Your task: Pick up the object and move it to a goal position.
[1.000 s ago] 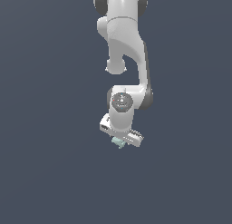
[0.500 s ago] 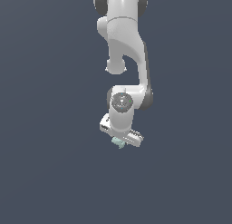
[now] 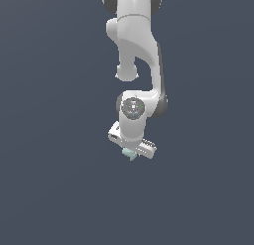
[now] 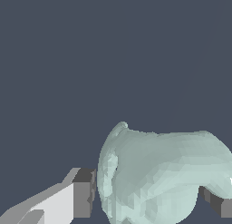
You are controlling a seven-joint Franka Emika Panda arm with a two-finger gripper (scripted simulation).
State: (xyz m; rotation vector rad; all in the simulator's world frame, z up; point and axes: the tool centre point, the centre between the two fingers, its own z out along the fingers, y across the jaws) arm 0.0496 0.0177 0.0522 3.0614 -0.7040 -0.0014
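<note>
Exterior view: hanging straight down from the top of frame, the white arm (image 3: 135,45), wrist joint facing the camera, gripper (image 3: 132,151) at the low end, tilted so its body is sloping down toward the exterior view's right. Peeking out just under the gripper body, the object (image 3: 130,153), tiny, pale mint-green, touching the underside and sitting right where the jaws are; far smaller than the gripper. Jaw opening itself not readable here, too small and hidden by the gripper body. Nothing else around: plain dark grey-blue background, no worktop edge, no goal marker, nothing standing in the way on any side. Wrist view: filling much of the frame, the object (image 4: 158,177), lumpy, curled, long axis running across between the two fingers (image 4: 81,193); one grey pad pressing against one end, the other finger showing only as a small dark corner (image 4: 217,204) at the opposite side, tucked against or just behind the lump. Looking wide apart and clamped on the object, jaws closing across its long axis, contact on the far pad partly hidden so not fully certain. Judging the grasp as made and the carry to the goal as the step in hand; goal position not showing in either view, so direction of travel not tellable. Risk judged: small irregular lump slipping or rotating between the pads.
</note>
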